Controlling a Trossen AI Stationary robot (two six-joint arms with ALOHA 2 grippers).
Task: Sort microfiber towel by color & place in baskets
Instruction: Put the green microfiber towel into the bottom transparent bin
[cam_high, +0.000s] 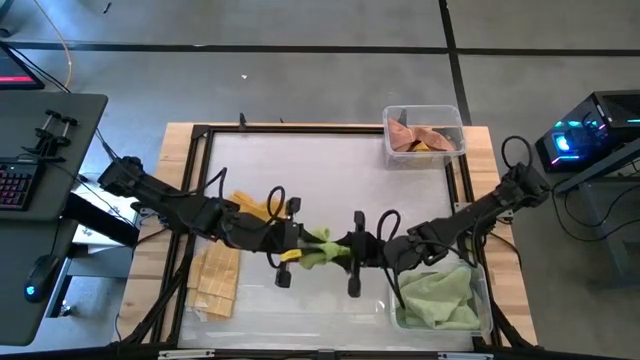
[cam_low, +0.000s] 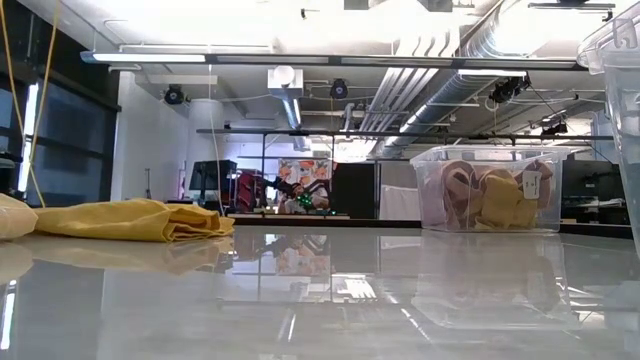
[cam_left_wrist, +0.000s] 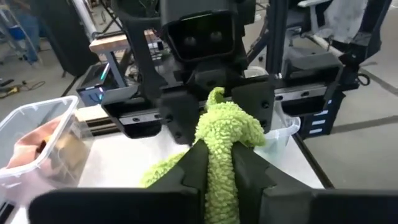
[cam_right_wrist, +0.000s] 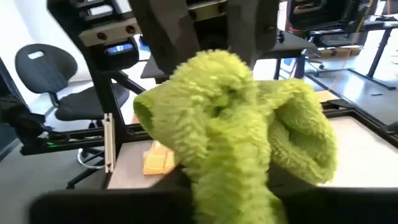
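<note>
A fluffy green microfiber towel (cam_high: 322, 248) hangs bunched between my two grippers above the table's middle. My left gripper (cam_high: 300, 240) comes from the left and is shut on it. My right gripper (cam_high: 352, 250) faces it from the right and is shut on the towel's other end. One clear basket (cam_high: 452, 312) at the near right corner holds green towels (cam_high: 437, 295). The other basket (cam_high: 392, 155) at the far right holds pink and orange towels (cam_high: 420, 138). Yellow towels (cam_high: 250, 205) lie on the table's left part. My left gripper pinches a gathered, several-layer bunch of the green towel (cam_left_wrist: 219, 163) between its two fingers, coming level from the table's left. The towel is lifted clear of the table. My right gripper has the towel's opposite bunched end (cam_left_wrist: 216, 99) between its fingers (cam_left_wrist: 177, 118), coming level from the right. The bulk of the towel (cam_right_wrist: 230, 118) bulges in front of its camera and hides the fingertips.
A tan folded towel (cam_high: 218, 278) lies near the left near corner. A black frame (cam_high: 195, 190) runs around the tabletop. In the low view the yellow towel (cam_low: 130, 220) lies left, the far basket (cam_low: 490, 190) right. Desks and electronics flank the table.
</note>
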